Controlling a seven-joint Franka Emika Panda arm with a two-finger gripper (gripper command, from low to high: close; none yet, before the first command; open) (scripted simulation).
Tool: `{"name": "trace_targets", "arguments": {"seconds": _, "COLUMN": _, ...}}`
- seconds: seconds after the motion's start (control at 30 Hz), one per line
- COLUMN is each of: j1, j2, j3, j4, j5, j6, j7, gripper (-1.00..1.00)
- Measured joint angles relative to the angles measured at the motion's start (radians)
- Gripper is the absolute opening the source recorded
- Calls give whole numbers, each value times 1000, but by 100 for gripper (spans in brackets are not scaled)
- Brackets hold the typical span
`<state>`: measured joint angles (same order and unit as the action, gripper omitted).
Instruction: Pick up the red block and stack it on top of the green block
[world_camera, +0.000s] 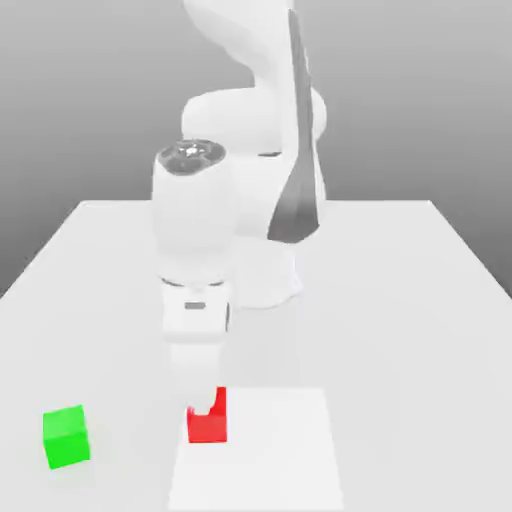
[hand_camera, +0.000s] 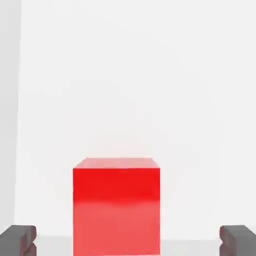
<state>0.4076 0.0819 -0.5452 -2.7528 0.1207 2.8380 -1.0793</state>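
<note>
red block: on the white square, at its edge toward the exterior view's left (world_camera: 208, 430)
white square: flat on the table (world_camera: 275, 450)
green block: on the table (world_camera: 66, 437), apart from the square, at the exterior view's left
arm: white (world_camera: 195, 225), reaching down to the red block

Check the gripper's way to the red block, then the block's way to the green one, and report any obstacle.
Nothing visible stands between the open gripper and the red block, nor between that block and the green block: only bare surface lies between the two.
</note>
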Motion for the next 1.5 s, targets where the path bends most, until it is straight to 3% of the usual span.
{"name": "trace_targets", "arguments": {"seconds": 0.33, "j1": -152, "j2": 170, "j3": 220, "j4": 29, "j5": 294, "j6": 115, "j7": -215, "gripper": 0}}
{"name": "trace_targets", "arguments": {"seconds": 0.37, "j1": -180, "j2": 186, "j3": 253, "j4": 31, "j5": 315, "j6": 128, "j7": -230, "gripper": -100}}
{"name": "trace_targets", "arguments": {"seconds": 0.6, "j1": -184, "j2": 189, "j3": 259, "j4": 31, "j5": 322, "j6": 129, "j7": -235, "gripper": -100}}
{"name": "trace_targets", "arguments": {"seconds": 0.87, "j1": -70, "j2": 58, "j3": 88, "j4": 12, "j5": 85, "j6": 40, "j7": -64, "gripper": -100}}
{"name": "trace_targets", "arguments": {"seconds": 1.17, "j1": -63, "j2": -62, "j3": 32, "j4": -14, "j5": -98, "j6": -53, "j7": 74, "gripper": -100}}
{"name": "trace_targets", "arguments": {"seconds": 1.33, "j1": -173, "j2": -29, "j3": -37, "j4": 93, "j5": -84, "j6": -140, "j7": 84, "gripper": -100}}
{"name": "trace_targets", "arguments": {"seconds": 1.5, "j1": -276, "j2": 23, "j3": -81, "j4": 219, "j5": -11, "j6": -225, "j7": 52, "gripper": -100}}
